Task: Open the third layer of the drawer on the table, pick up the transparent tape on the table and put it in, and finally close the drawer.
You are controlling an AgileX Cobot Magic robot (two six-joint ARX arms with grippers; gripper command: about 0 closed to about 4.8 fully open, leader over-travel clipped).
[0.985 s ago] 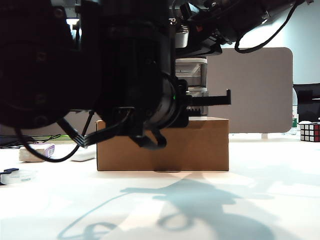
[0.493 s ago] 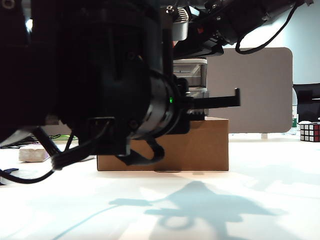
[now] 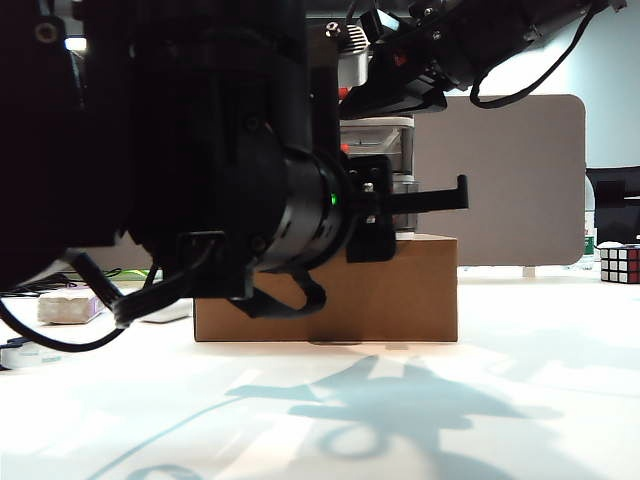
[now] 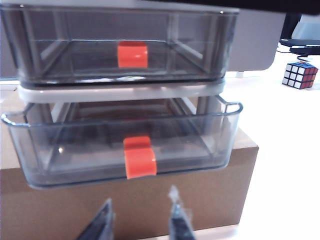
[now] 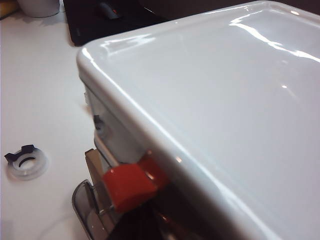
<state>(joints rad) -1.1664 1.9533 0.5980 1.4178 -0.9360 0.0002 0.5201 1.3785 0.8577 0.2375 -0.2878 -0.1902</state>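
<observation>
Opening looks done: bottom drawer standing pulled out; left claw just short of its orange handle, slightly parted, empty. Right claw at twelve o'clock over the unit, grip impossible to tell. Tape on table, well off at nine o'clock from the box. Back straight out before swinging over.

Exterior view: backlit, near arm a black silhouette; soft shadows on the table. Glare streaks on the drawer top. Left wrist view slightly soft.
</observation>
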